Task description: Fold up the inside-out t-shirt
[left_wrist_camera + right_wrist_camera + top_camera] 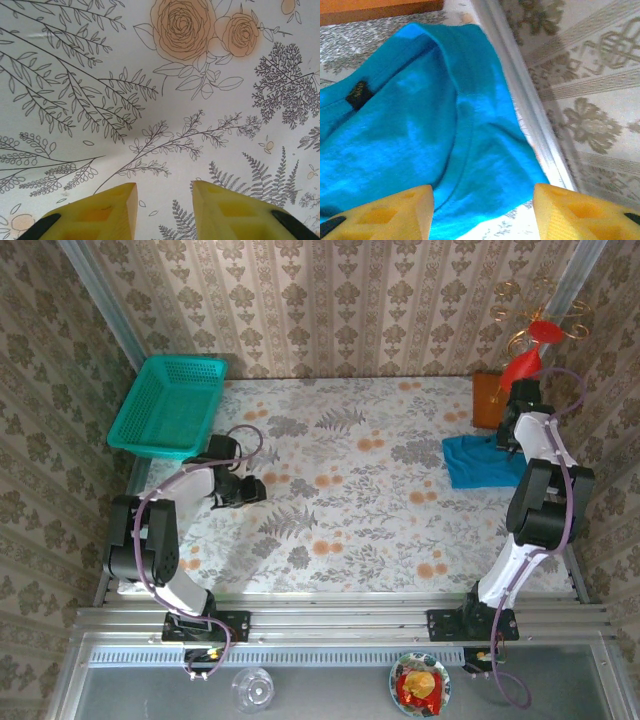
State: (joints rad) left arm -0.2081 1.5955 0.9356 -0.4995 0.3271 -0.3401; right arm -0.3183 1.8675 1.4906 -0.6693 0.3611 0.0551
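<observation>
Overhead view spans table point(350, 490); wrist views seemingly hover close.

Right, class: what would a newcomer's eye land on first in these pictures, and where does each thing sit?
The bright blue t-shirt grabs the eye first, lying at the right edge of the flowered table, with the open right pincer close over it. Next comes the teal basket at the far left corner.
</observation>
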